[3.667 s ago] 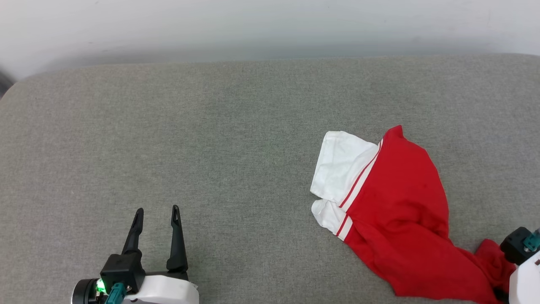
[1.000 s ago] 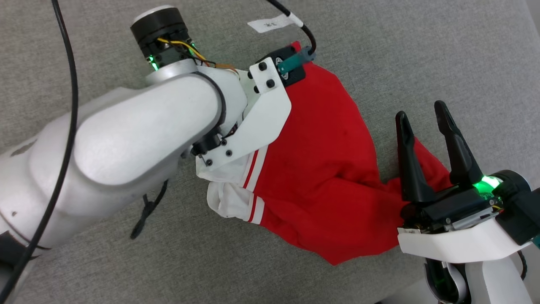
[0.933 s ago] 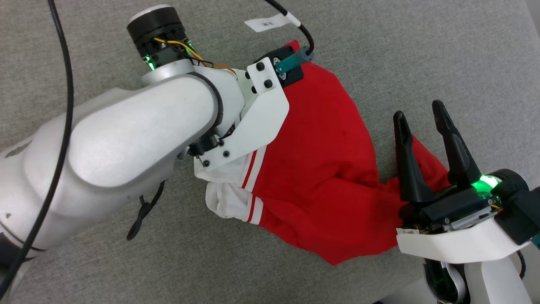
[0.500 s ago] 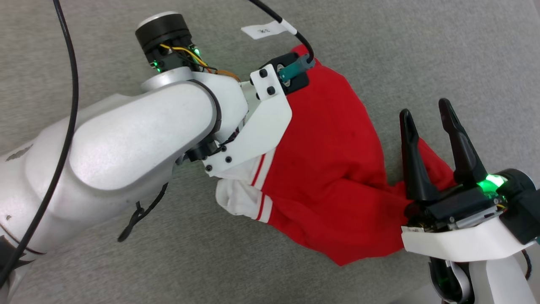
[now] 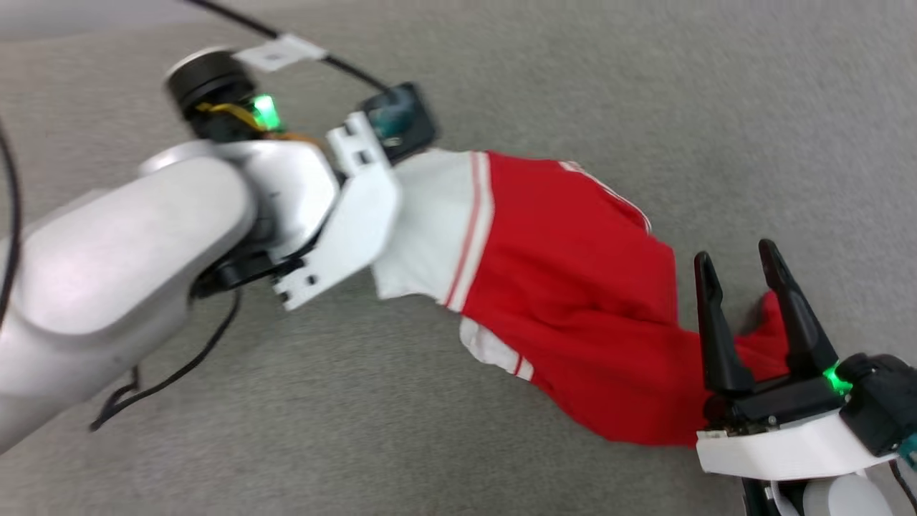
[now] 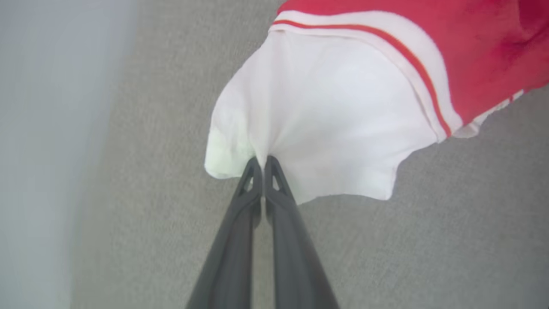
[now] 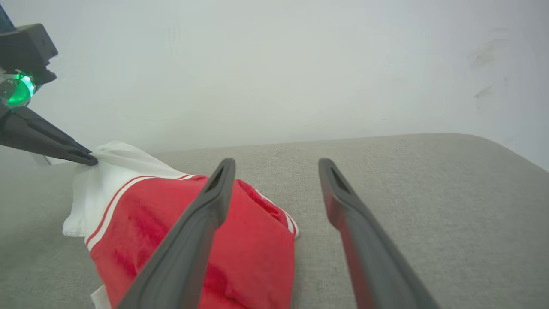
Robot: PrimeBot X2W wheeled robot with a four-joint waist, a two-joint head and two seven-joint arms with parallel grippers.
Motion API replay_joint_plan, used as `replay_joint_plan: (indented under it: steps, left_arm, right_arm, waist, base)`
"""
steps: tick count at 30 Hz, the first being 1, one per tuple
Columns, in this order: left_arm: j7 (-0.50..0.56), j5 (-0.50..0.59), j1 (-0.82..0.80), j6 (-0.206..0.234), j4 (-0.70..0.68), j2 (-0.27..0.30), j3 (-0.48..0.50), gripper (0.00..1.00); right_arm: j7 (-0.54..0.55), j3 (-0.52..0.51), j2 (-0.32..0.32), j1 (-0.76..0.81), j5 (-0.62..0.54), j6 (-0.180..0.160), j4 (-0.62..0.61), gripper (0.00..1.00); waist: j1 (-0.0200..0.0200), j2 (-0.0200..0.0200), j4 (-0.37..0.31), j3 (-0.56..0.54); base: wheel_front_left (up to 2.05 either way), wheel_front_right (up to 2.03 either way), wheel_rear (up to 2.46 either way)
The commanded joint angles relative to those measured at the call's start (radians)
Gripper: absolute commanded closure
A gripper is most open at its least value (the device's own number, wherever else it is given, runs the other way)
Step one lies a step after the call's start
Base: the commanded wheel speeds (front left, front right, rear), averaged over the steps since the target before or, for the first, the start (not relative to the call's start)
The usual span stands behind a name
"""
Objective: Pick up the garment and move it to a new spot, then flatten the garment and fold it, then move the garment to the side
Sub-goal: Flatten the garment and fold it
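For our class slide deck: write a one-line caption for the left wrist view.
Left gripper shut on the garment at its white sleeve, over a grey fabric surface.

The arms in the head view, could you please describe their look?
The left arm and right arm are glossy white. The left claw and right claw each have two tapering dark fingers. Green lights mark the wrists; a tagged black cable reaches the left.
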Motion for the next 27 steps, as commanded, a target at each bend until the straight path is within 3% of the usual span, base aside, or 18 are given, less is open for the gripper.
replay_joint_plan:
  steps: [1, 8, 15, 21, 23, 24, 25, 27]
  left_arm:
    - [-0.013, -0.009, 0.043, 0.001, 0.010, 0.027, 0.000, 1.00]
    - [-0.076, -0.080, 0.224, 0.019, 0.067, 0.176, 0.000, 1.00]
    - [-0.134, -0.180, 0.412, 0.080, 0.154, 0.299, 0.003, 1.00]
    - [-0.157, -0.206, 0.495, 0.095, 0.181, 0.298, -0.003, 1.00]
    - [-0.175, -0.207, 0.499, 0.099, 0.182, 0.287, 0.002, 0.95]
    - [-0.199, -0.211, 0.501, 0.103, 0.182, 0.277, 0.009, 0.29]
    - [-0.231, -0.209, 0.499, 0.107, 0.179, 0.273, 0.020, 0.00]
    - [-0.308, -0.201, 0.508, 0.122, 0.169, 0.273, 0.043, 0.00]
  right_arm:
    - [-0.002, 0.000, 0.003, 0.016, -0.008, -0.001, 0.004, 0.00]
    - [-0.002, -0.001, 0.003, 0.047, -0.020, -0.001, 0.010, 0.00]
    - [-0.002, 0.004, 0.003, 0.060, -0.024, -0.001, 0.023, 0.00]
    - [-0.002, -0.001, 0.003, 0.057, -0.023, -0.001, 0.040, 0.00]
    - [-0.002, -0.003, 0.003, 0.058, -0.024, -0.001, 0.044, 0.00]
    - [-0.002, -0.004, 0.003, 0.058, -0.027, -0.001, 0.049, 0.00]
    - [-0.002, -0.002, 0.003, 0.058, -0.028, -0.001, 0.053, 0.00]
    - [-0.002, -0.006, 0.002, 0.055, -0.030, -0.001, 0.054, 0.00]
  waist:
    - [0.0000, 0.0000, 0.077, -0.073]
    - [0.0000, 0.0000, 0.126, -0.109]
    - [0.0000, 0.0000, 0.126, -0.095]
    - [0.0000, 0.0000, 0.120, -0.093]
    - [0.0000, 0.0000, 0.121, -0.099]
    - [0.0000, 0.0000, 0.122, -0.107]
    - [0.0000, 0.0000, 0.121, -0.116]
    - [0.0000, 0.0000, 0.118, -0.135]
  base:
    - [0.00, 0.00, 0.00]
    - [0.00, 0.00, 0.00]
    - [0.00, 0.00, 0.00]
    - [0.00, 0.00, 0.00]
    - [0.00, 0.00, 0.00]
    - [0.00, 0.00, 0.00]
    - [0.00, 0.00, 0.00]
    - [0.00, 0.00, 0.00]
